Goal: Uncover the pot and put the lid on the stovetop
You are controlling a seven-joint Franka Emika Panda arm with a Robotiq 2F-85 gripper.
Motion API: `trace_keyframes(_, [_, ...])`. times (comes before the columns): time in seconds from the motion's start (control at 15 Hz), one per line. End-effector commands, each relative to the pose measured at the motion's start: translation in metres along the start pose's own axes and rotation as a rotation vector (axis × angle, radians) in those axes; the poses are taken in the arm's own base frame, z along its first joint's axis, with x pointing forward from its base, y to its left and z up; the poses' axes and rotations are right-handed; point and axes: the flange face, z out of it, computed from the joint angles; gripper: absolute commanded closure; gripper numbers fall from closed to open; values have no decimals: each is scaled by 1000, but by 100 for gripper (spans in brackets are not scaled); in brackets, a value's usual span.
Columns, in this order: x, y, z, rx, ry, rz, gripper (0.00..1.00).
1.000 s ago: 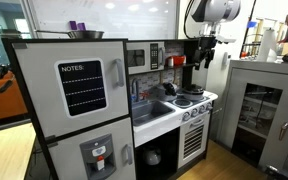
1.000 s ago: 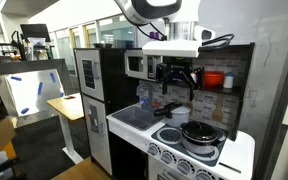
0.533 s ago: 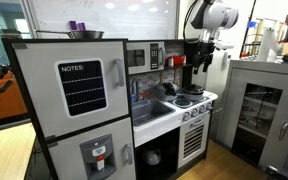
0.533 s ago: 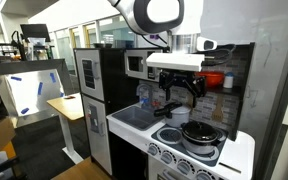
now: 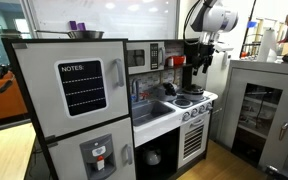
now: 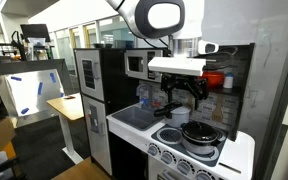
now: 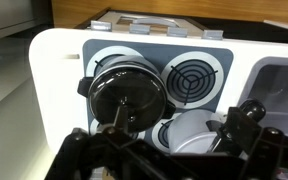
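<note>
Toy kitchen, lid not yet lifted. The pot (image 6: 198, 139) stands upright on the front burner of the white stovetop (image 7: 56, 70), mouth up and covered by its dark lid (image 7: 124, 92), which lies flat and level. The pot is round, so its main axis is vertical. A small side handle (image 7: 82, 87) shows at its left in the wrist view, suggesting that the only horizontal long axis runs side to side there, with the opposite handle at the pot's lower right.

The gripper (image 6: 180, 97) hangs above and behind the pot, well apart from it, its fingers spread wide and holding nothing.

Likely faults from here:
- An off-centre descent would let the fingers slide off the smooth dome and tilt the lid instead of gripping it.
- A light toy pot may rise with the lid or skid across the stovetop if the pull is not straight up.
- A white round vessel (image 7: 189, 132) sits just beside the pot and could be struck by the outer finger.
- The free burner ring (image 7: 192, 78) seems the safest place to set the lid
</note>
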Motion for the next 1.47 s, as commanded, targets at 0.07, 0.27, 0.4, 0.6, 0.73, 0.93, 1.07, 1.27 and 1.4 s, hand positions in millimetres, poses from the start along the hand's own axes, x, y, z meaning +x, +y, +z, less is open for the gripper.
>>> trace_keyframes(0.07, [0, 0, -1, 0, -1, 0, 0])
trace_keyframes(0.27, [2, 2, 1, -6, 9, -7, 0])
trace_keyframes(0.4, [5, 5, 9, -6, 14, -23, 0])
trace_keyframes(0.6, [10, 9, 27, 1, 17, -21, 0])
trace_keyframes(0.73, [13, 13, 40, -3, 25, -27, 0])
trace_keyframes(0.93, [18, 22, 54, -13, 53, -23, 0])
trace_keyframes(1.07, [19, 29, 58, -20, 73, -14, 0])
trace_keyframes(1.27, [18, 39, 62, -31, 93, -13, 0])
trace_keyframes(1.4, [19, 43, 63, -30, 100, -14, 0])
